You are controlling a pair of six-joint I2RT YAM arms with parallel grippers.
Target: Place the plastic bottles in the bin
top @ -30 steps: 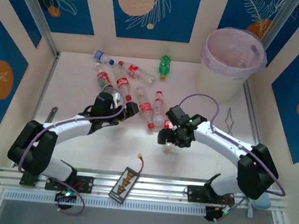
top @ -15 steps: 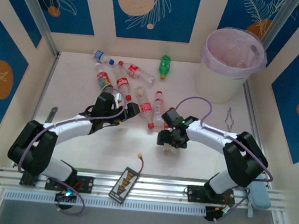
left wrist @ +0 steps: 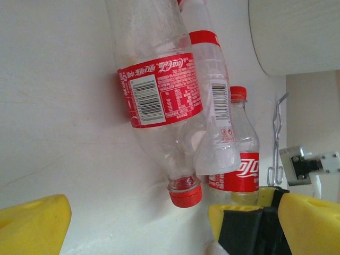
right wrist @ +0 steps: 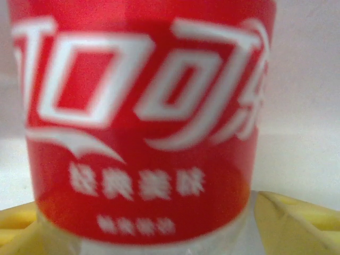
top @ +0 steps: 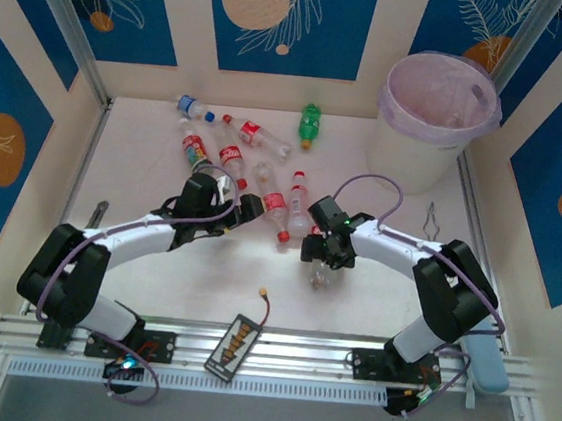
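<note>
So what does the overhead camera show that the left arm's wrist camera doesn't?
From above: the left arm and right arm whole, the green bottle, the blue-capped bottle and the bin's lilac liner. From the left wrist: close detail, such as the barcode and fine print on one red label. Shared: the red-labelled bottles in the middle and the wire clip to their right.
</note>
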